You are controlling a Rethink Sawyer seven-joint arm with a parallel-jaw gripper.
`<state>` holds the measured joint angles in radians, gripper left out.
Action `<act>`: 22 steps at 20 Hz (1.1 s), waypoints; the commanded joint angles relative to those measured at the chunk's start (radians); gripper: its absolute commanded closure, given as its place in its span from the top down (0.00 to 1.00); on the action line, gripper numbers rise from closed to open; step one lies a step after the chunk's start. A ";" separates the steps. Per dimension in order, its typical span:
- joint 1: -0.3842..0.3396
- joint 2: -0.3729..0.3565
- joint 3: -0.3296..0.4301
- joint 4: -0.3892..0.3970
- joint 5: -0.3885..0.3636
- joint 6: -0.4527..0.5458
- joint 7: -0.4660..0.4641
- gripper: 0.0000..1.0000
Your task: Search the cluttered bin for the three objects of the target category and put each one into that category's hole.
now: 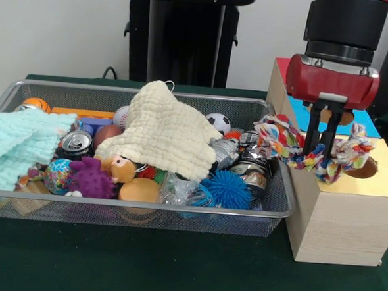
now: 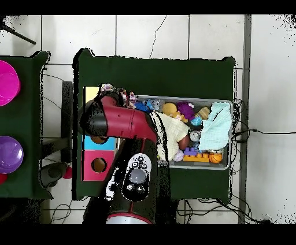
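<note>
My gripper (image 1: 317, 152) hangs over the yellow top (image 1: 376, 186) of the pale wooden box, shut on a floppy multicolour patterned fabric scrap (image 1: 280, 141). The scrap drapes to both sides of the fingers, just above the box top. The round dark hole (image 1: 364, 168) shows partly behind the scrap's right end. The wire mesh bin (image 1: 137, 207) stands left of the box, full of clutter. I see no other patterned scrap in it. In the overhead view the scrap (image 2: 111, 91) sits beside the yellow top (image 2: 89, 94), and the arm (image 2: 124, 121) hides the gripper.
A cream waffle-weave cloth (image 1: 168, 134) and a mint-green cloth (image 1: 16, 144) lie over balls, cans and toys in the bin. A blue spiky ball (image 1: 227, 188) is near the bin's right end. Blue-topped (image 2: 92, 143) and red-topped (image 2: 88, 167) boxes adjoin the yellow one.
</note>
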<state>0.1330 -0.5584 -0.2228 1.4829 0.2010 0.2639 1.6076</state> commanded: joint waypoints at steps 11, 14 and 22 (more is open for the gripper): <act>0.057 0.088 -0.012 -0.012 0.118 0.172 0.288 0.00; 0.060 0.086 -0.008 -0.005 0.128 0.181 0.280 0.00; 0.064 0.100 -0.006 0.008 0.147 0.166 0.273 0.00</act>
<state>0.1963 -0.5194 -0.2468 1.4696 0.3053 0.3158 1.6078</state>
